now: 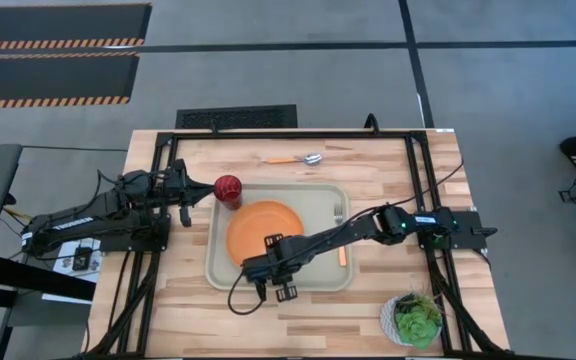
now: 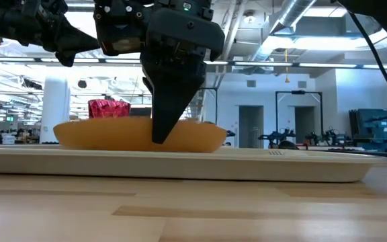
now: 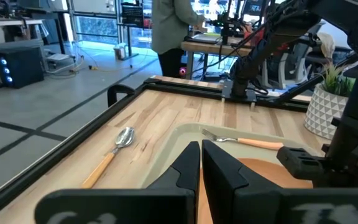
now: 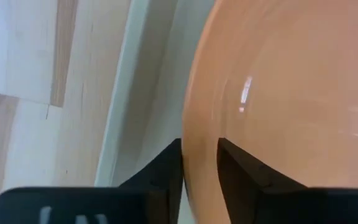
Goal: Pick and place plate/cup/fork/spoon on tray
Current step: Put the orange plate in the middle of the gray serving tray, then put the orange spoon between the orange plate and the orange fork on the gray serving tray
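The orange plate (image 1: 263, 232) lies on the beige-green tray (image 1: 333, 278). My right gripper (image 1: 260, 266) is partly open at the plate's near rim. The fork (image 1: 341, 240) lies on the tray to the right of the plate, tines toward the far edge. The spoon (image 1: 298, 159) lies on the table beyond the tray. The dark red cup (image 1: 228, 190) stands at the tray's far left corner; in the low view it (image 2: 109, 107) shows behind the plate. My left gripper (image 1: 200, 197) is shut and empty, just left of the cup. My right gripper has the plate's near-left rim (image 4: 199, 163) between its two fingers, one finger (image 4: 166, 171) outside the rim and one (image 4: 241, 171) over the plate's inside. The fingers (image 2: 170, 117) point down from above. The plate (image 2: 136, 134) sits level with its bottom on the tray.
A white pot with a green plant (image 1: 415, 320) stands at the table's near right corner. A black frame (image 1: 413, 190) runs along the table's sides. A person stands beyond the table in the left wrist view (image 3: 173, 31).
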